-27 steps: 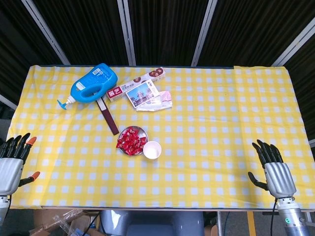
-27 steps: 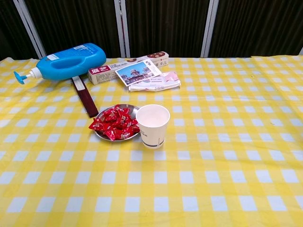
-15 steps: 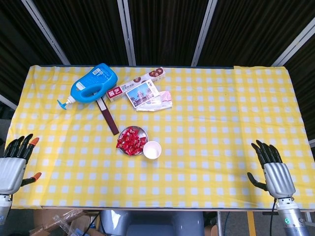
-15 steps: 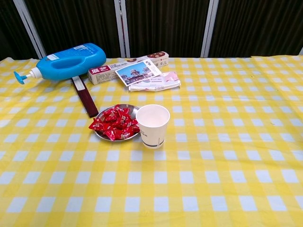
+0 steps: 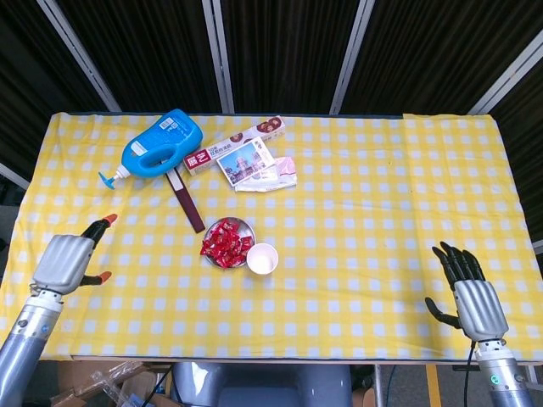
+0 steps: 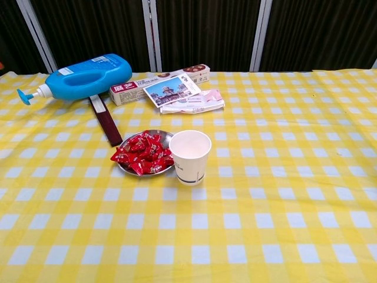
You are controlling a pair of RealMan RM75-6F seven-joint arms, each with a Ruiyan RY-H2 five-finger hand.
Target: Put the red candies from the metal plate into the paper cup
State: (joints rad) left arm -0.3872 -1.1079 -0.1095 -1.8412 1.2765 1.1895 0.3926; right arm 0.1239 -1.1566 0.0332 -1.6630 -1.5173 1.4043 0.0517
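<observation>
Nothing was picked yet: the empty, loosely spread left hand [image 5: 68,261] sat well left of the red candies [image 5: 225,242], needing to reach them; right hand [image 5: 475,302] idle, released.

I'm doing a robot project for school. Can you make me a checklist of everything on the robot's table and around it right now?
Surface: table under a yellow and white checked cloth.
Job's things: metal plate piled with red candies; paper cup upright beside the plate on its right, no candy seen in it.
Clutter: blue pump bottle lying on its side, long box, picture card, pink packet, dark flat stick.
Hands: left hand over the table's left edge, holding nothing; right hand at the near right corner, fingers apart, empty. Both far from the plate.
Cables: one dark cable below the right wrist.
Surroundings: dark panels with metal rails behind the table.
</observation>
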